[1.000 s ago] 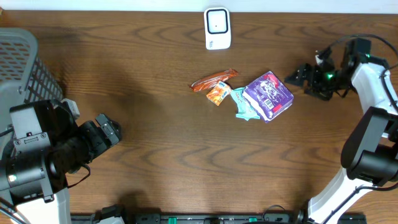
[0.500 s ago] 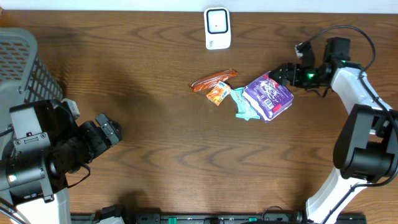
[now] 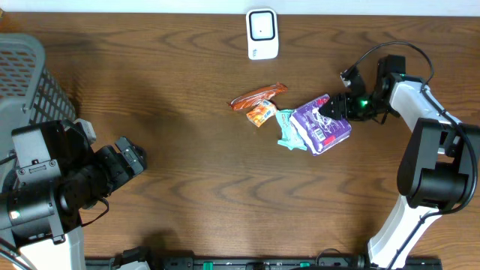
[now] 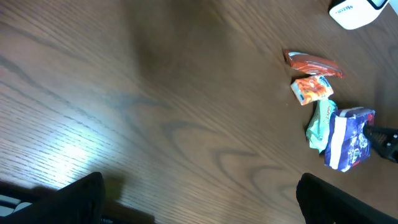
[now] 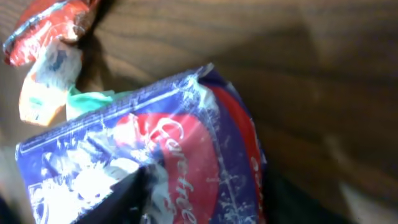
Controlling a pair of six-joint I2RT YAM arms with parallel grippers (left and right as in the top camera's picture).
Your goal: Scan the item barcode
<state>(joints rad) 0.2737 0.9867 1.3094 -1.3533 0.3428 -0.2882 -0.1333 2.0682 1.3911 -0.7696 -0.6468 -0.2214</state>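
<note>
1. Right gripper (image 3: pixel 328 111) set low against the right-hand edge of purple packet (image 3: pixel 321 129), probably to leave the flat printed face free for scanning.
2. Fingers placed either side of that edge. Clamped or only bracketing it: cannot tell. Right wrist view filled by packet print, with a dark finger across the bottom.
3. Purple packet lying on table (image 3: pixel 187 75), middle-right, touching teal packet (image 3: pixel 286 129) on its left. Orange sachet (image 3: pixel 261 114) and red wrapper (image 3: pixel 259 95) just beyond, up-left.
4. Tight pile, so approaching from the side away from the neighbours looks the sensible pick.
5. White scanner (image 3: pixel 262 34) at the far table edge, face up, well apart from the pile. Judged next need: lift, carry over, turn barcode toward it. Barcode itself not made out in any view.
6. Left gripper (image 3: pixel 131 154) parked far left beside grey basket (image 3: pixel 22 67), fingers spread wide, holding nothing — out of the way, no role in this step.
7. Risk: thin film edge slipping out, or teal packet dragged along.
</note>
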